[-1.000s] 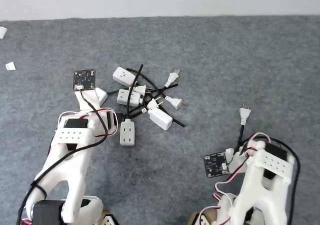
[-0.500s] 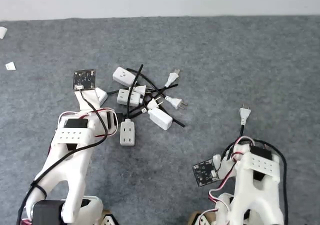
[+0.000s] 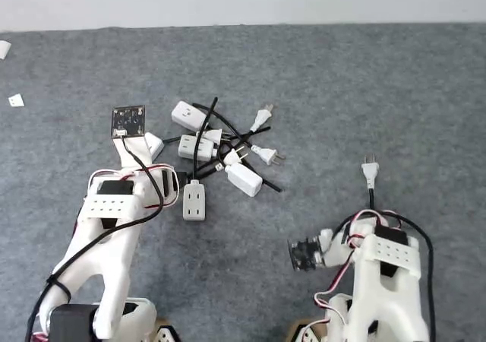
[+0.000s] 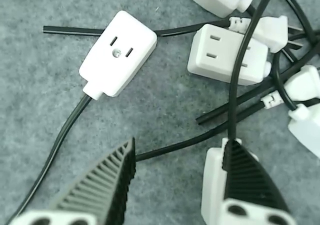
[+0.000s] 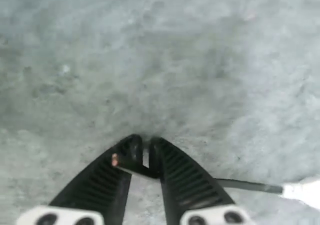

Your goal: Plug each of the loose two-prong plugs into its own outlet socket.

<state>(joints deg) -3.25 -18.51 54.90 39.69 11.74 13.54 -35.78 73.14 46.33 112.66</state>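
Grey felt-covered table [image 3: 364, 83], pale wall [image 3: 243, 0] along its far edge. Right arm [image 3: 383, 270] is nearest: right jaws narrow, pinching a thin black cord [image 5: 245, 185] near its bare end. Just beyond, that cord's white two-prong plug [image 3: 370, 172] lies alone, well apart from the heap. Left jaws wide open, holding nothing, low over the nearest of five white plastic socket blocks [image 3: 194, 201]. Blocks sit in one tangle of black cables [image 3: 201, 133]. Two more white plugs [image 3: 266, 156] on the heap's right side; plugs deeper in the tangle, count unclear. Two small white scraps [image 3: 15, 99] far left.
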